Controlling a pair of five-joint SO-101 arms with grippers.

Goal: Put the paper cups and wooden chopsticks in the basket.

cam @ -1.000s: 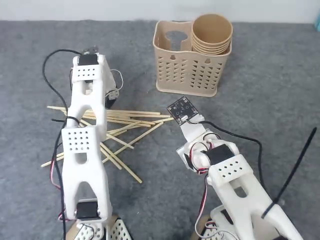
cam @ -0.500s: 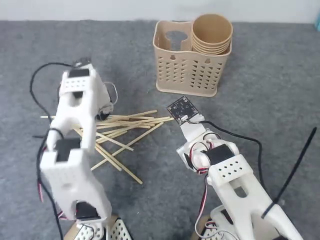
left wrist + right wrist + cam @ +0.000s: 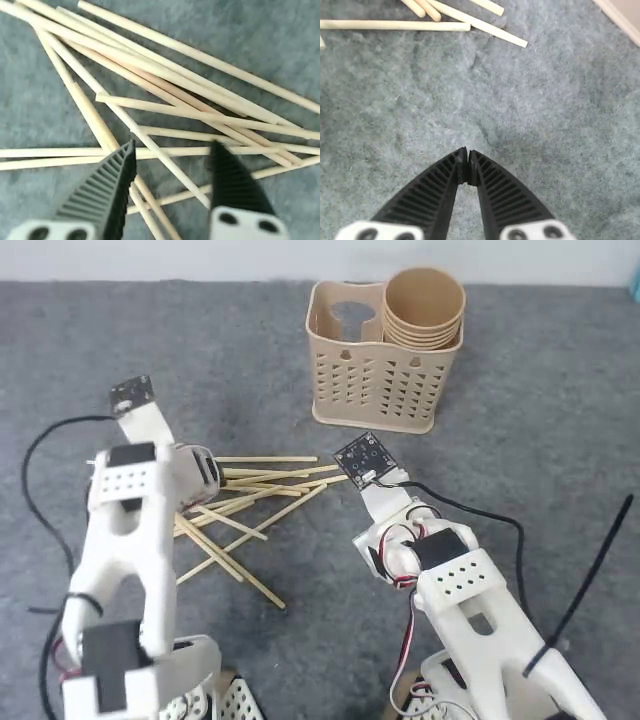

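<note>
Several wooden chopsticks (image 3: pixel 262 480) lie crossed in a loose pile on the grey carpet, left of centre. My left gripper (image 3: pixel 172 147) hangs open just above the pile, with chopsticks (image 3: pixel 190 107) crossing under the gap between its fingers and nothing held. The left arm (image 3: pixel 135 500) covers the pile's left part. A stack of paper cups (image 3: pixel 424 305) stands in the right end of the beige basket (image 3: pixel 370 380) at the back. My right gripper (image 3: pixel 468 152) is shut on nothing over bare carpet, a short way from the chopstick ends (image 3: pixel 475 22).
The right arm (image 3: pixel 440 570) stands between the pile and the front right, its black cable (image 3: pixel 590 570) trailing to the right. A basket corner (image 3: pixel 625 12) shows beyond the right gripper. Open carpet lies between pile and basket.
The left arm has swung to the left and raised its gripper over the chopstick pile. The right arm, basket and cups have stayed still.
</note>
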